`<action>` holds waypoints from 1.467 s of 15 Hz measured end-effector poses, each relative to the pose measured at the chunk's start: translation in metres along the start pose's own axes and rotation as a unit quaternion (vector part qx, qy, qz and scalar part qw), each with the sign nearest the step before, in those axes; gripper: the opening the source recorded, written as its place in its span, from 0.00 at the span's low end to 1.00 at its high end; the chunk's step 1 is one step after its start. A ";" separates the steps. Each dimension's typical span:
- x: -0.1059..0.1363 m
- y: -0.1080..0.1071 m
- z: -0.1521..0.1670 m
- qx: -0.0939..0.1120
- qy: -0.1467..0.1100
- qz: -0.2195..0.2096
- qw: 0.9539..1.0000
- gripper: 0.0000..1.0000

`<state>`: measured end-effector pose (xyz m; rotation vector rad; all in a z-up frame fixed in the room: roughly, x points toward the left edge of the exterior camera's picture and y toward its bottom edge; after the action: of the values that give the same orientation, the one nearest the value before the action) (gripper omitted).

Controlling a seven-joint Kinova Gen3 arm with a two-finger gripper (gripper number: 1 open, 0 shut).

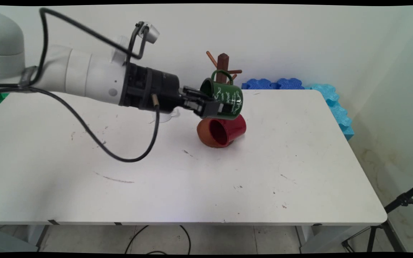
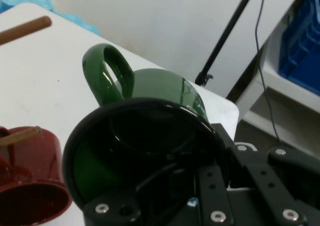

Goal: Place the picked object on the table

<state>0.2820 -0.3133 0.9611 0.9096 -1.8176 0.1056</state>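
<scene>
A white desk (image 1: pixel 199 186) with scuffs and small dark marks stands before a plain pale wall; a black tripod leg (image 1: pixel 402 202) shows at its right, on the floor.

Nearest on the desk lies one glossy red ceramic mug (image 1: pixel 224 132) on its side, its open mouth turned toward the camera and left. Just above it, off the desktop, hangs one dark green glazed ceramic mug (image 1: pixel 228 98), tipped over with its looped handle up and its mouth toward the arm. White lettering runs across its side, but it cannot be read.

The black two-finger gripper (image 1: pixel 210 105) has that green mug: the fingers are closed over its rim, one inside the mouth and one outside, as the hand view shows.

Behind the mugs stands one brown wooden mug tree (image 1: pixel 223 66) with angled pegs. Beyond the far right edge lie blue foam puzzle mats (image 1: pixel 274 84) in two shades.
</scene>
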 end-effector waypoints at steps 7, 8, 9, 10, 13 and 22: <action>0.001 -0.001 -0.032 0.027 -0.081 0.077 0.993 0.00; 0.002 -0.003 -0.037 0.033 -0.094 0.090 0.991 0.00; 0.004 -0.004 -0.040 0.038 -0.106 0.104 0.988 0.00; 0.005 -0.004 -0.042 0.041 -0.113 0.113 0.986 0.00; 0.014 -0.007 -0.052 0.060 -0.161 0.161 0.972 0.00; 0.022 -0.029 -0.071 0.102 -0.306 0.263 0.909 0.00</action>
<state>0.3504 -0.3126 1.0017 0.5969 -2.6565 0.3919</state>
